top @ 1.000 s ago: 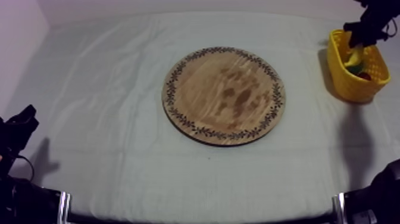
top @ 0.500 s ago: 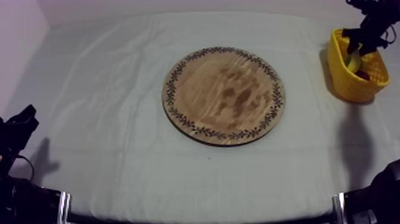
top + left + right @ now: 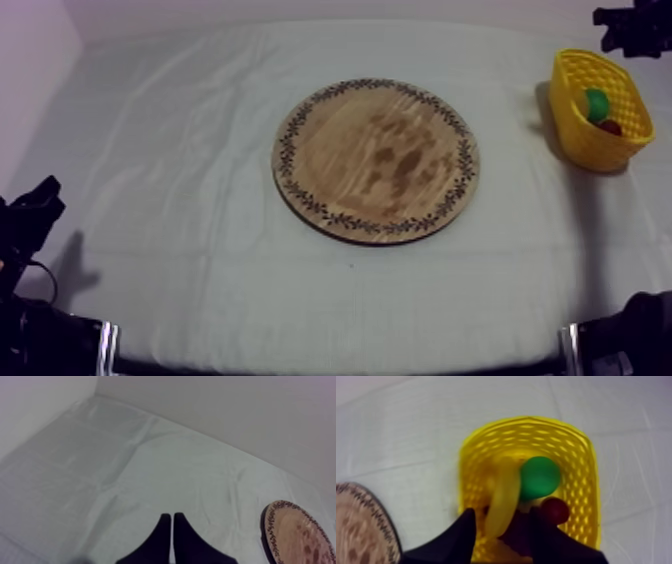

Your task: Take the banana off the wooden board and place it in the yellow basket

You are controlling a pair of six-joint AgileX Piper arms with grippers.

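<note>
The banana [image 3: 503, 498] lies inside the yellow basket [image 3: 581, 466], beside a green pear [image 3: 538, 477] and a small red fruit [image 3: 555, 510]. My right gripper [image 3: 502, 517] hangs above the basket, open, its fingers [image 3: 461, 533] apart and holding nothing. From above, the basket [image 3: 575, 125] stands at the table's far right, and the right gripper [image 3: 628, 25] is behind and above it. The round wooden board [image 3: 375, 160] at the table's centre is bare. My left gripper [image 3: 171, 520] is shut on nothing, low at the left [image 3: 30, 215].
The board's patterned rim [image 3: 272, 531] shows to the right of my left gripper. The pear [image 3: 597, 103] and red fruit [image 3: 611, 127] show in the basket. Grey-white cloth [image 3: 180, 150] covers the table between board and edges.
My right gripper was down in the basket with the banana. It has let go and risen up and back. The banana stays in the basket. The left arm has not moved.
</note>
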